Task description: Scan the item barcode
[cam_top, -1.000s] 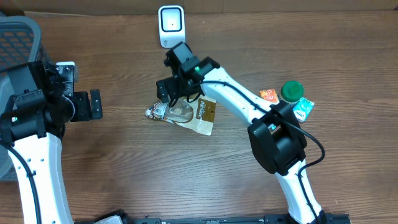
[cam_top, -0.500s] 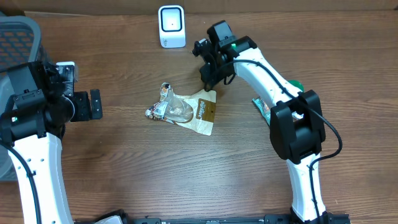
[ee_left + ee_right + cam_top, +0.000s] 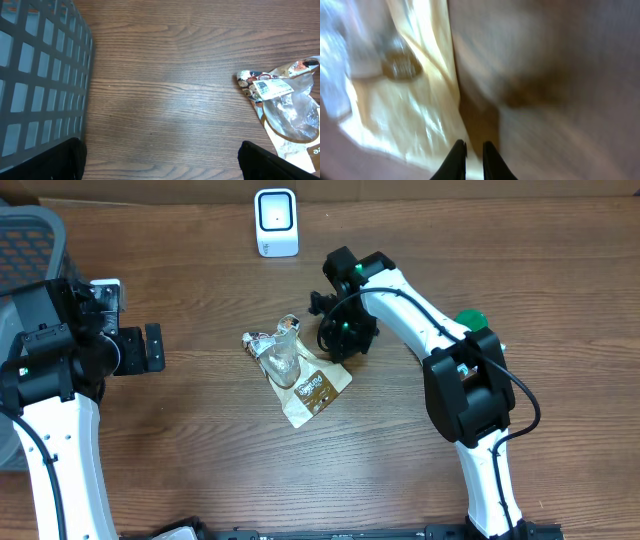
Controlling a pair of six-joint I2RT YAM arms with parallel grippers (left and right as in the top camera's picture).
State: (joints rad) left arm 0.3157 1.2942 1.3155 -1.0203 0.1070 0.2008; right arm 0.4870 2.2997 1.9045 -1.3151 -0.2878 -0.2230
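Snack pouch (image 3: 298,372) lies near the middle of the table (image 3: 200,440), well short of the scanner (image 3: 276,222) at the far edge. Right gripper (image 3: 474,150) is pressed nearly together at the pouch's right edge; whether it pinches the pouch is unclear. Left gripper (image 3: 155,348) hangs spread wide beside the basket (image 3: 30,240).

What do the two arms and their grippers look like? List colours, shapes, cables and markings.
The left arm and right arm both have white tubular links joined by boxy black joint housings. A thin black cable loops out beside the right arm, and another runs along the left. The left gripper and right gripper are black with flat, dark fingers. No markings are readable.
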